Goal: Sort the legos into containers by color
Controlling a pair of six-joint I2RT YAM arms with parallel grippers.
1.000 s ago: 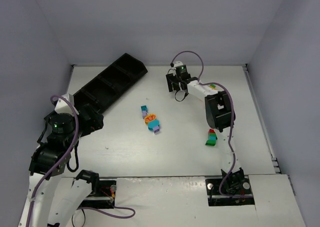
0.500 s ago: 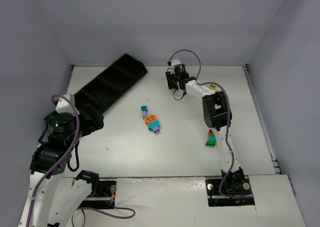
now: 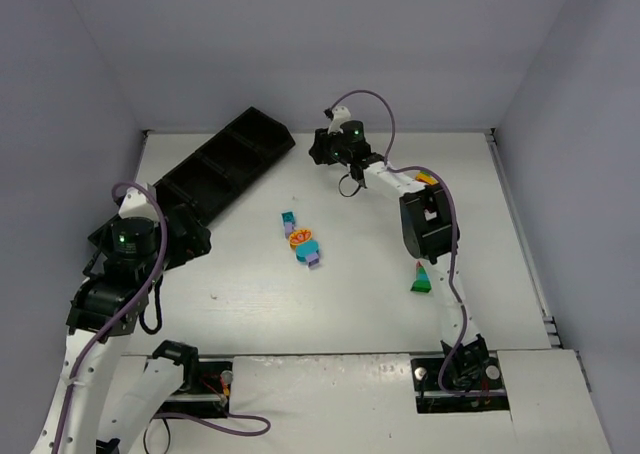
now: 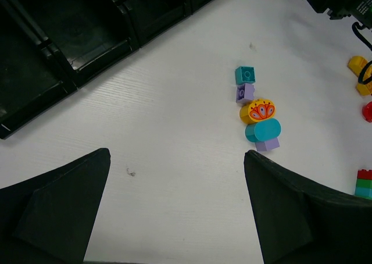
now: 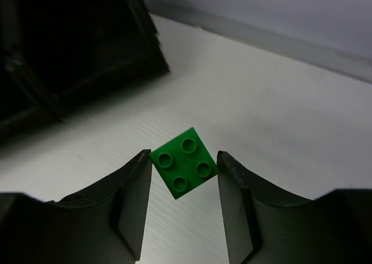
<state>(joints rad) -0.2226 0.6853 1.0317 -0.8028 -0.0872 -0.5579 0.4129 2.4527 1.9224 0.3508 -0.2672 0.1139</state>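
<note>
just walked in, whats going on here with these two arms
Two robot arms are sorting legos by colour into a black tray. The right gripper pinches a green four-stud brick near the tray's far end. The left gripper hangs open over the table beside the tray, holding nothing. A teal, lilac and yellow cluster lies mid-table, unsorted.

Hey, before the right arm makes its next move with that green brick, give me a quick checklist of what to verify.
1. Green brick in right gripper: ok, pinched on both sides.
2. Grip square: not ok, the brick sits skewed, caught at its corners.
3. Brick over the tray: not ok, it hangs over the table beside the tray's far end.
4. Target compartment free: ok, empty.
5. Left gripper out of the way: ok, open, near the tray's other end.
</note>
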